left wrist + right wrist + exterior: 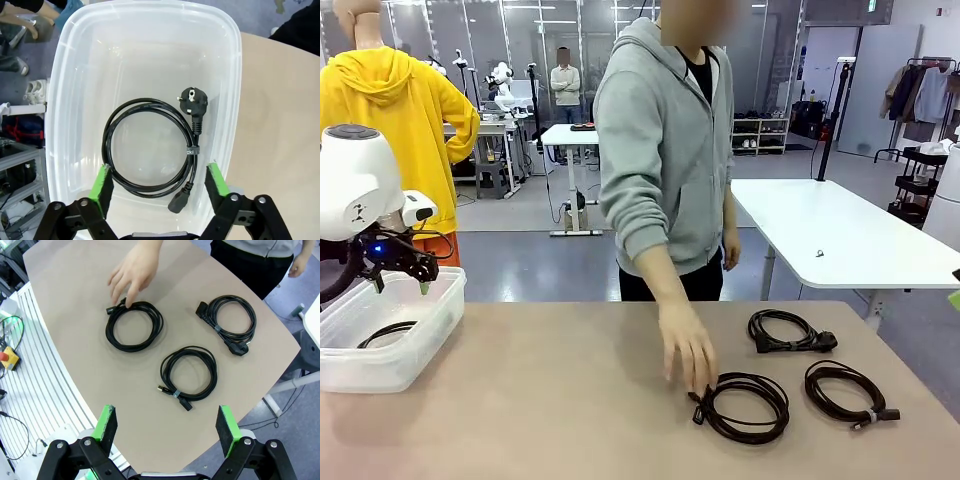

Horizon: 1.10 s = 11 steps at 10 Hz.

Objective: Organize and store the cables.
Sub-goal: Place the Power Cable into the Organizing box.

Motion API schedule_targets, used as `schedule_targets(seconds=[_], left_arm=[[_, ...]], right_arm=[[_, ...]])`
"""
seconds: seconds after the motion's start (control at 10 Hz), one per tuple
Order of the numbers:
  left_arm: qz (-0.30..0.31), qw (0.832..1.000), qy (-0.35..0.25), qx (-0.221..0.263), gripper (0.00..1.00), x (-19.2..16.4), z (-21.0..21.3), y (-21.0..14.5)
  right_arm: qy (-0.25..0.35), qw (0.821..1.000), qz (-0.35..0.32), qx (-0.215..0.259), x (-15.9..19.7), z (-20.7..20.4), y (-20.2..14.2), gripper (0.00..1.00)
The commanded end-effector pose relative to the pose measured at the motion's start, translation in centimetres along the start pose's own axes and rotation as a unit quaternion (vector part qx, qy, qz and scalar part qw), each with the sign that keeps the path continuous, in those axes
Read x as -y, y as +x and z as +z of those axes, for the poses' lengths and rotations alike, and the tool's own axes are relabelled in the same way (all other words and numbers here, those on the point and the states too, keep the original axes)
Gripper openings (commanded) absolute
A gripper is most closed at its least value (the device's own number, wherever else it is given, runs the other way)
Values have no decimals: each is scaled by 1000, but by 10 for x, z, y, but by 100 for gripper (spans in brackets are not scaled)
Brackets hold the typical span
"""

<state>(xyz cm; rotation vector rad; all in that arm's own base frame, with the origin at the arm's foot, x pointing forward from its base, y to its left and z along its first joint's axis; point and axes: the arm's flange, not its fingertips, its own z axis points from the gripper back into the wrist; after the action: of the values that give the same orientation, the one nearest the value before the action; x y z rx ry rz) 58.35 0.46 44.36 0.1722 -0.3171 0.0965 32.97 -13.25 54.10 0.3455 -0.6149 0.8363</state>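
A coiled black cable [150,150] with a round plug lies on the floor of the clear plastic bin [235,100]. My left gripper [160,185] hangs open above it with nothing between its green pads [104,187]. In the front view that gripper [402,283] hovers over the bin [430,335] at the table's left end. Three more coiled cables lie on the table at the right: a near one [745,405], a far one [790,330] and one bound by a tie [845,392]. My right gripper [167,427] is open high above these cables [189,372].
A person in a grey hoodie stands at the far side of the table. Their hand [688,350] rests its fingertips on the near coil [134,325]. The brown tabletop [550,400] is bare between the bin and the coils. A white table [840,235] stands behind on the right.
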Motion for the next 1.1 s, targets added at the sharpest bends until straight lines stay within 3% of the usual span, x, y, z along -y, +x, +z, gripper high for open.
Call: schedule_targets(seconds=[0.0, 0.2, 0.3, 1.0], left_arm=[[11, 1000, -2, 10, 100, -1, 5, -5], [17, 999, -28, 2, 100, -4, 9, -8], [4, 1000, 0, 4, 100, -1, 5, 1], [4, 1000, 0, 4, 100, -1, 5, 1]], right_arm=[[4, 1000, -9, 2, 0, 1, 3, 100], [4, 1000, -9, 2, 0, 1, 3, 100], [4, 1000, -9, 2, 0, 1, 3, 100], [4, 1000, -9, 2, 0, 1, 3, 100]])
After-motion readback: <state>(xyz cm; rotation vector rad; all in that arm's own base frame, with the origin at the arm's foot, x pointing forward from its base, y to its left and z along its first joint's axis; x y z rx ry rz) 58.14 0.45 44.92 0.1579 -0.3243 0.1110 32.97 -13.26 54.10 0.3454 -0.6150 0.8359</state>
